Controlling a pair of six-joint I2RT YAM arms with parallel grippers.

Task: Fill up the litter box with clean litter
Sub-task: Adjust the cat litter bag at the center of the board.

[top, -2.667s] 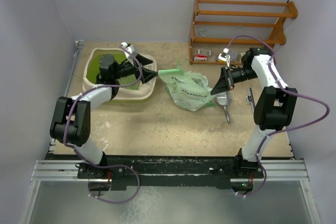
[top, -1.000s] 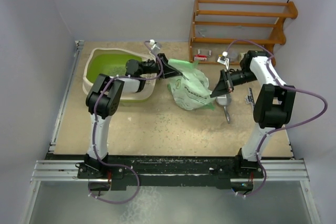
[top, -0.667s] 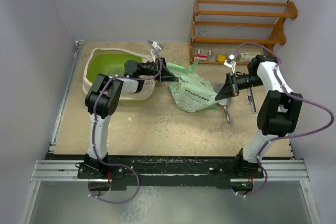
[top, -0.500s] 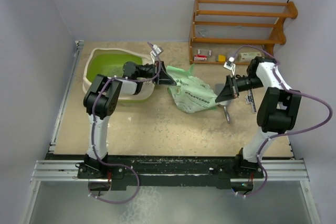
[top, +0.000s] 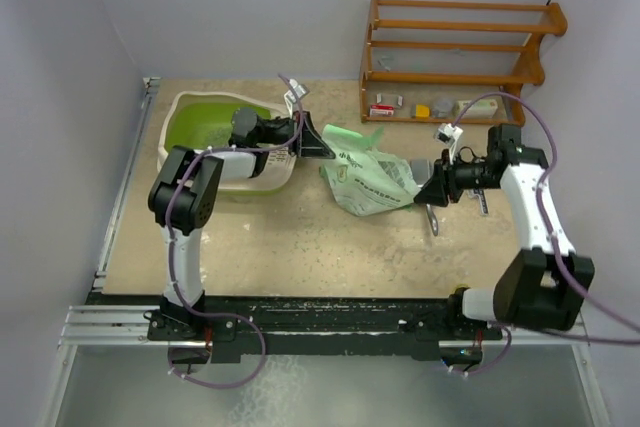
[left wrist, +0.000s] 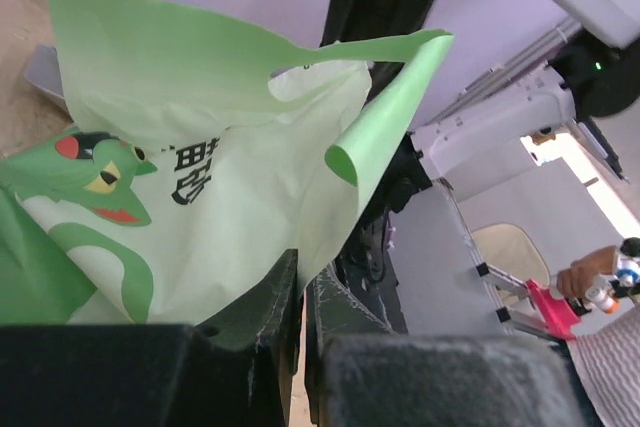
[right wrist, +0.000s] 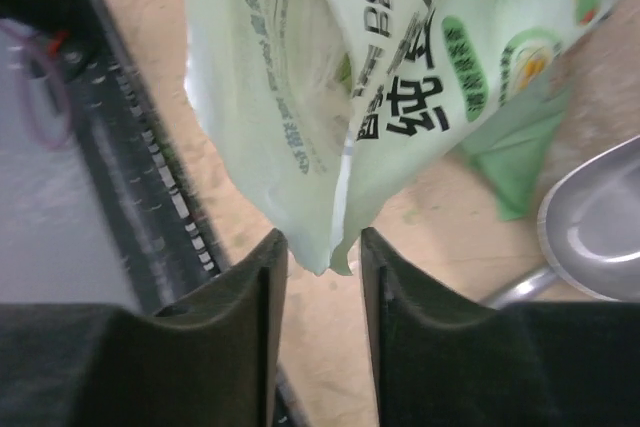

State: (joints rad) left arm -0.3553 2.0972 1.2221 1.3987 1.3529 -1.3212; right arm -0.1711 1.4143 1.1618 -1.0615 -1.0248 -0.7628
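At the far left of the tabletop (top: 300,242) stands the litter box (top: 190,122), cream outside and lime-green inside, with its short side along the left wall. On its green floor some pale specks are visible that may be the litter (top: 215,134), but they are too small to tell for sure. The left arm reaches over the right rim of the box, and the left tool (top: 318,142) is just beside this rim, to the right of it. This tool is clenched on the upper edge of the pale green printed bag (top: 370,182); in the left wrist view the left tool (left wrist: 302,282) has its two fingers pressed together with the thin plastic of the bag (left wrist: 200,197) pinched between them. The bag lies in the middle of the tabletop, between both arms, and it is stretched a little toward the box. At its right end is the right tool (top: 432,190). In the right wrist view the right tool (right wrist: 318,245) is released: the jaws stand apart and one corner of the bag (right wrist: 400,67) hangs between them. Just beside this tool a metal scoop (top: 431,212) lies on the tabletop. At the far right a wooden rack (top: 460,42) stands against the back wall.
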